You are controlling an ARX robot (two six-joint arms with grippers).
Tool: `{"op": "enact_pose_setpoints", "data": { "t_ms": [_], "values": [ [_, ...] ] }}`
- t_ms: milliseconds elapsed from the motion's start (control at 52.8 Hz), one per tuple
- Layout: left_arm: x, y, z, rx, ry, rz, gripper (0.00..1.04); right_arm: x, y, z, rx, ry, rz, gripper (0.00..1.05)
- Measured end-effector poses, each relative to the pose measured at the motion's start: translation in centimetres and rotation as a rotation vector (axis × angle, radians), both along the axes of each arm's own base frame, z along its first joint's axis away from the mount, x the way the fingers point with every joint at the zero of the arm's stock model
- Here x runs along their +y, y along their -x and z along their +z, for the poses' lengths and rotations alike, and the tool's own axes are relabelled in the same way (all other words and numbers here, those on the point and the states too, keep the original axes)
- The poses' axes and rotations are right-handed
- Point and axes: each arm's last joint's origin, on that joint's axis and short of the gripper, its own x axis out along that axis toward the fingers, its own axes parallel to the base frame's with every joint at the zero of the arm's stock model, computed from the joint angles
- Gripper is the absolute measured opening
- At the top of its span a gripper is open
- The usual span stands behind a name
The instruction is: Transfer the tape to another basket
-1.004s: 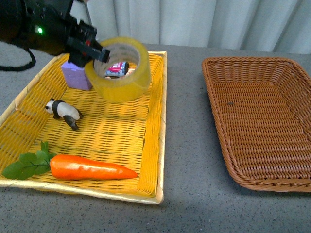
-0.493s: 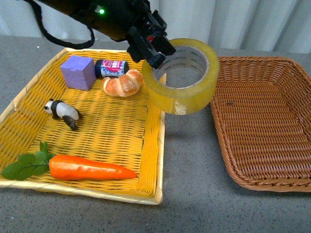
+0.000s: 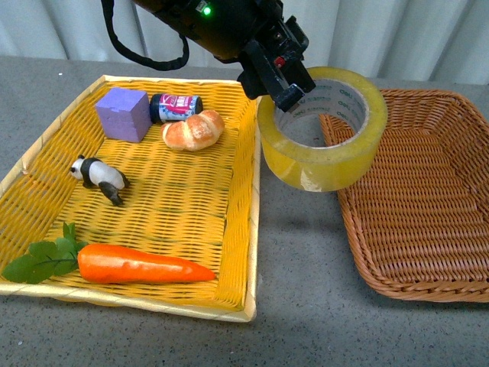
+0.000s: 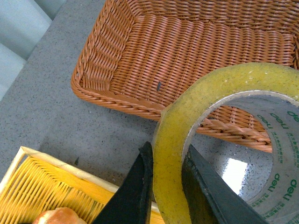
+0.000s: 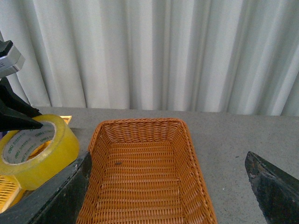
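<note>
Left gripper [image 3: 290,95] was clamped on the tape [image 3: 325,145], one finger inside the ring and one outside, pinching the wall! The roll hung tilted in the air over the table [image 3: 298,290] between the tray [image 3: 254,229] and the basket [image 3: 428,214], its far side overlapping the basket's near-left rim. Right gripper [image 5: 163,191] had its fingers spread wide, holding nothing, pointing nearly level out over the basket. In the tray lay a croissant [image 3: 193,130], cube [image 3: 121,113], panda [image 3: 99,174] and carrot [image 3: 141,264].
</note>
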Motion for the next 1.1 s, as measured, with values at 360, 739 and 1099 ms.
{"op": "enact_pose_setpoints", "data": {
  "t_ms": [360, 739, 1099],
  "values": [
    [0.0, 0.0, 0.0, -0.011, -0.008, 0.001, 0.15, 0.4, -1.9, 0.6, 0.155, 0.143, -0.055, 0.96],
    [0.1, -0.1, 0.0, -0.014, -0.011, 0.003, 0.15, 3.9, -15.6, 3.7, 0.473, 0.047, 0.183, 0.96],
    [0.0, -0.1, 0.0, -0.014, -0.012, 0.002, 0.15, 8.8, -19.3, 2.1, 0.621, -0.045, 0.252, 0.96]
  ]
}}
